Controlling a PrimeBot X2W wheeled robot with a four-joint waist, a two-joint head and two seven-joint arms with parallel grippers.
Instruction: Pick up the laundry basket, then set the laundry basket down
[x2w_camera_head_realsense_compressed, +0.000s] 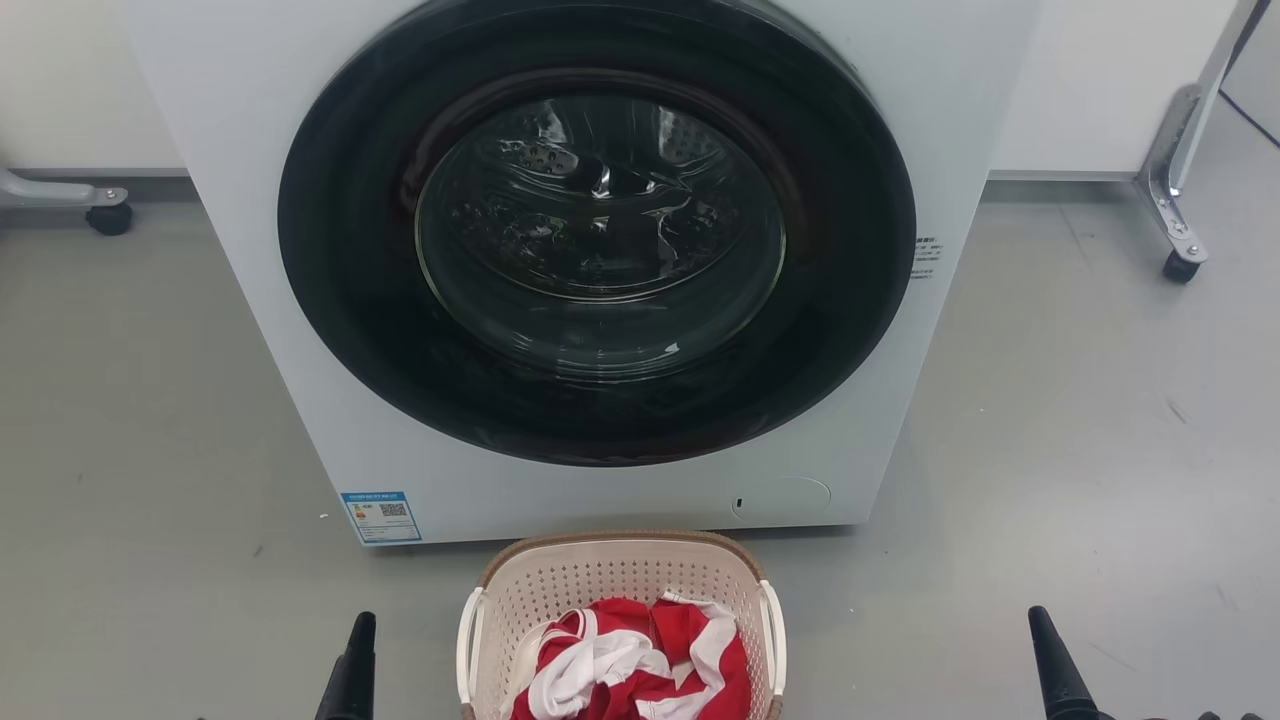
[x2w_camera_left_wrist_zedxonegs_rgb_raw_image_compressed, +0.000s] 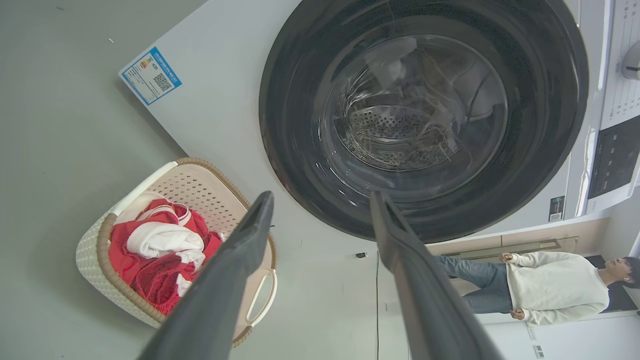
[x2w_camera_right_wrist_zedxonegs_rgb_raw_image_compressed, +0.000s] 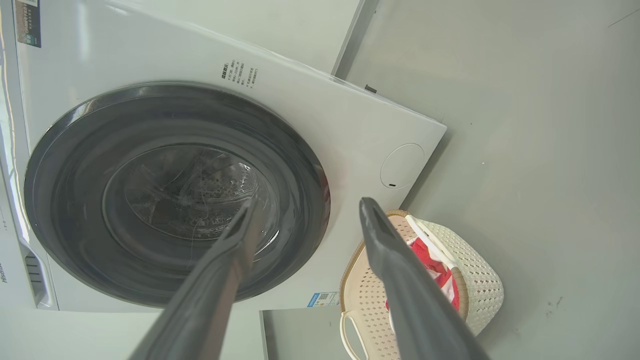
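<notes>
- The left gripper (x2w_camera_left_wrist_zedxonegs_rgb_raw_image_compressed: 321, 199) has its fingers (x2w_camera_left_wrist_zedxonegs_rgb_raw_image_compressed: 235, 270) spread wide, with nothing between them and nothing touched. In the head view one dark finger (x2w_camera_head_realsense_compressed: 352, 665) rises at the lower left, apart from the basket's left handle.
- The laundry basket (x2w_camera_head_realsense_compressed: 600, 578) stands upright on the grey floor (x2w_camera_head_realsense_compressed: 150, 400), just in front of the white washer (x2w_camera_head_realsense_compressed: 290, 330) and between the two grippers. Neither gripper has hold of it. A red and white garment (x2w_camera_head_realsense_compressed: 630, 665) lies bunched inside.
- The right gripper (x2w_camera_right_wrist_zedxonegs_rgb_raw_image_compressed: 307, 204) is likewise spread wide and empty, with its fingers (x2w_camera_right_wrist_zedxonegs_rgb_raw_image_compressed: 400, 280) clear of everything. In the head view its finger (x2w_camera_head_realsense_compressed: 1055, 665) rises at the lower right, well apart from the basket.
- A blue-edged sticker (x2w_camera_head_realsense_compressed: 381, 516) sits at the washer's lower left corner. It carries a QR code and coloured bars, but the print is too small to read.
- The round dark door (x2w_camera_head_realsense_compressed: 600, 230) is shut, and the drum shows through its glass.
- A round cover (x2w_camera_head_realsense_compressed: 780, 497) is set into the washer's lower right front.
- A few lines of small dark print (x2w_camera_head_realsense_compressed: 925, 257) sit right of the door and cannot be read.
- In the left wrist view a dark control panel (x2w_camera_left_wrist_zedxonegs_rgb_raw_image_compressed: 612, 155) runs along the washer's top edge, and a person (x2w_camera_left_wrist_zedxonegs_rgb_raw_image_compressed: 545, 287) in a pale top and jeans stands beyond it.
</notes>
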